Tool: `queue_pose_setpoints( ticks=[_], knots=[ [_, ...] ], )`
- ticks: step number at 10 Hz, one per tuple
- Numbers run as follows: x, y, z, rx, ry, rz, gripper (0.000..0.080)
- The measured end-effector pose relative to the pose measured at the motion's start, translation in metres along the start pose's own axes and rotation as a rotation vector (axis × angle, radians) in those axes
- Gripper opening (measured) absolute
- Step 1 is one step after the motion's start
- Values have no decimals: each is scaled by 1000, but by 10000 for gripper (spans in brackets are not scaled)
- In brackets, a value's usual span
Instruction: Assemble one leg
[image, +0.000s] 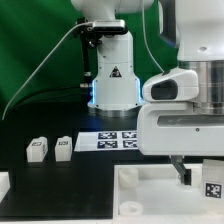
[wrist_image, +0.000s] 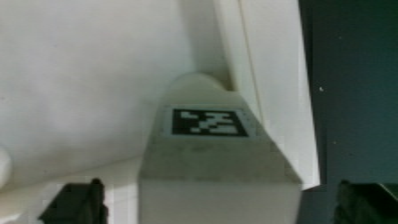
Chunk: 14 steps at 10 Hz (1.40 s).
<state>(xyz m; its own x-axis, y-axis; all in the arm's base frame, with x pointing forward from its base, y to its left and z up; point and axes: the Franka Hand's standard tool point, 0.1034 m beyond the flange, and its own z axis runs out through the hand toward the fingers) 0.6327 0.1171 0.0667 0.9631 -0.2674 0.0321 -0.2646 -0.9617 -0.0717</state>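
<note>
Exterior view: white rimmed panel (image: 150, 195) at the front, two white round pieces and a tagged leg inside. Two small tagged blocks (image: 38, 149), (image: 65, 145) sit on the black table (image: 40, 175) at the view's left, marker board (image: 118, 139) beside. Gripper (image: 184, 172) low over the panel.

Wrist view: tagged leg (wrist_image: 210, 150) against the panel's rim, between spread fingertips (wrist_image: 71, 203); fingers wide, contact can't tell.

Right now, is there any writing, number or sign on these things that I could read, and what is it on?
No words or numbers can be read.
Robot base: a black triangle warning sign, symbol too small to read.
Marker board: square black-and-white tags, patterns only.
Legs: the same tags.
Wrist view: one tag, no text.
</note>
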Motion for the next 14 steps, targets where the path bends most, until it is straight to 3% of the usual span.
queue_pose_setpoints(
  ticks=[5, 7, 8, 9, 12, 13, 14],
  knots=[
    [-1, 2, 0, -3, -7, 66, 649],
    [-1, 2, 0, -2, -7, 81, 393],
    [-1, 3, 1, -2, -9, 203, 393],
    [-1, 4, 1, -3, -9, 327, 294],
    [0, 6, 0, -8, -17, 618, 294],
    [2, 8, 0, -24, -58, 766, 294],
    [2, 8, 0, -12, -90, 990, 294]
  ],
)
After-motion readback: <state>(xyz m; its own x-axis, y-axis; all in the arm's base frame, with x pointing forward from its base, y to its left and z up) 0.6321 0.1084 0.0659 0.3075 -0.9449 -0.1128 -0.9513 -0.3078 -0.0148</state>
